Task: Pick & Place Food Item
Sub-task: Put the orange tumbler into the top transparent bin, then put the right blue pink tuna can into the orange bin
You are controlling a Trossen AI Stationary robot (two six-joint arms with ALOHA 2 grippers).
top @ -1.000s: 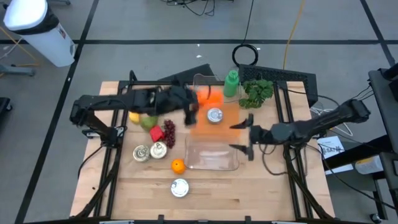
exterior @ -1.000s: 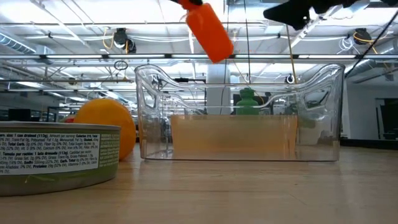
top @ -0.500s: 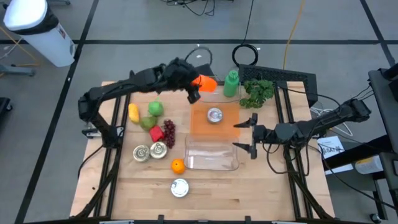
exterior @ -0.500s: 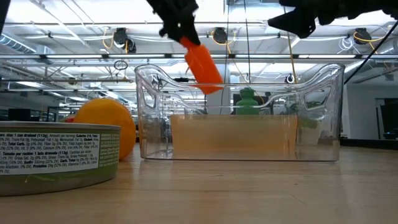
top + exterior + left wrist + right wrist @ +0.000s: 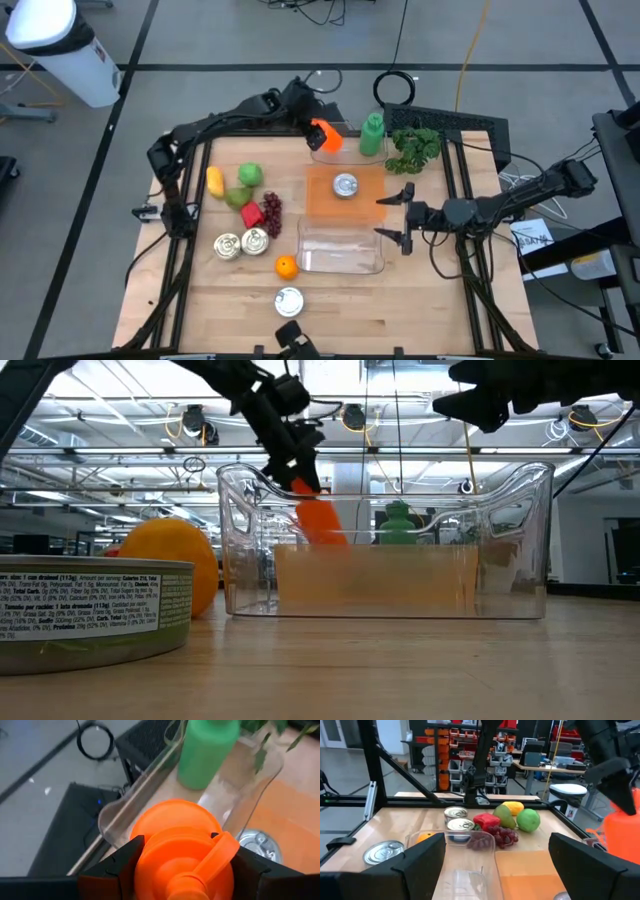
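A wooden table (image 5: pixel 400 310) seen from above, with two dark robot arms reaching in from either side. The left gripper (image 5: pixel 312 130) is at the far edge of the table, its fingers clenched around an orange bottle (image 5: pixel 326 137), which it holds tilted over the far clear container (image 5: pixel 335 150). In the left wrist view the orange bottle's cap end fills the space between the two fingers, with a green bottle (image 5: pixel 207 750) standing just beyond it. A leafy green bunch (image 5: pixel 413 148) lies beside that green bottle. On an orange mat (image 5: pixel 345 190) in the middle sits a silver can (image 5: pixel 345 185). A second clear container (image 5: pixel 340 250) lies nearer the front, empty as seen. The right gripper (image 5: pixel 397 215) hovers just right of the mat and the near container, fingers spread apart and holding nothing. To the left lie a yellow fruit (image 5: pixel 214 180), a green apple (image 5: pixel 249 174), a pear (image 5: pixel 237 195), a red pepper (image 5: pixel 252 213) and red grapes (image 5: pixel 272 210), then two cans (image 5: pixel 240 242), an orange (image 5: pixel 286 266) and a flat tin (image 5: pixel 289 301).
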